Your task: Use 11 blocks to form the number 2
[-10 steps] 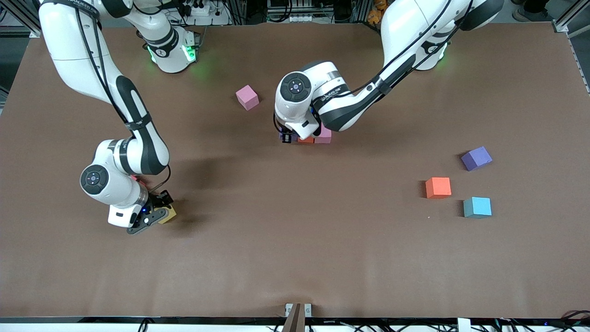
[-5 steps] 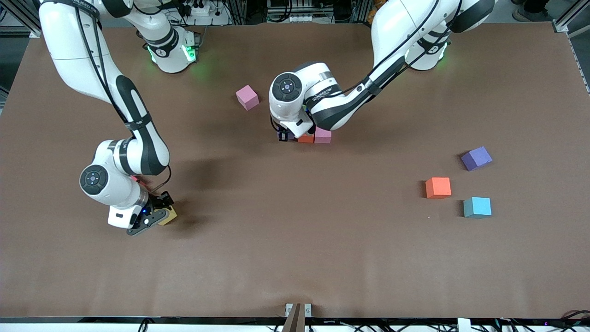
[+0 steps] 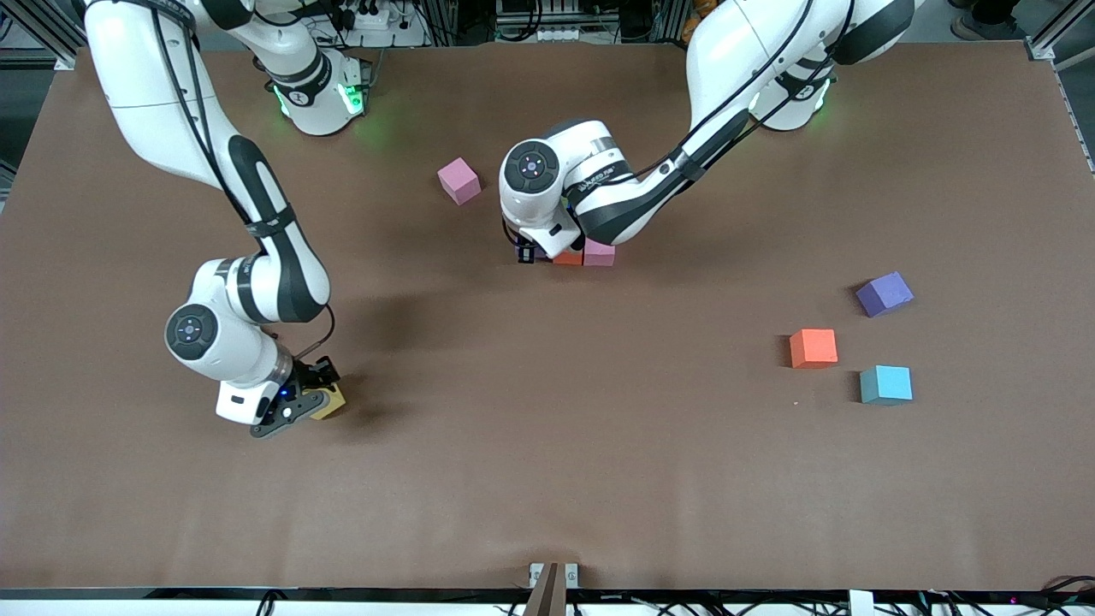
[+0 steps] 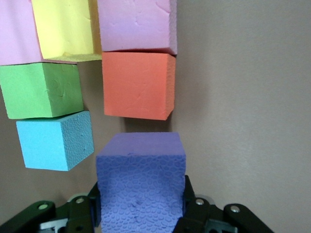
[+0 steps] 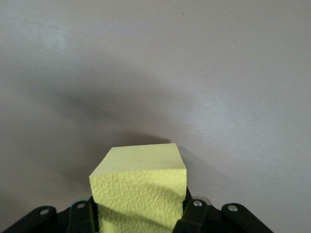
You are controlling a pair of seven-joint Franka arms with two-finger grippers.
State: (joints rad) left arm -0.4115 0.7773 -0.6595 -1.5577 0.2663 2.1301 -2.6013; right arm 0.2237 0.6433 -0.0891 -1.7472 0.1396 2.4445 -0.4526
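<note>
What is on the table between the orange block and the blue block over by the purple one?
Nothing: in the front view only bare brown table shows between the loose orange block and the blue block. The purple block lies apart, farther from the camera.

Left tool gripping, right tool clamped

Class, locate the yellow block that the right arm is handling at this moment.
In the front view, the yellow block sits between the right gripper fingers toward the right arm's end of the table, well apart from the other cubes; the right wrist view shows it clamped above bare table.
</note>
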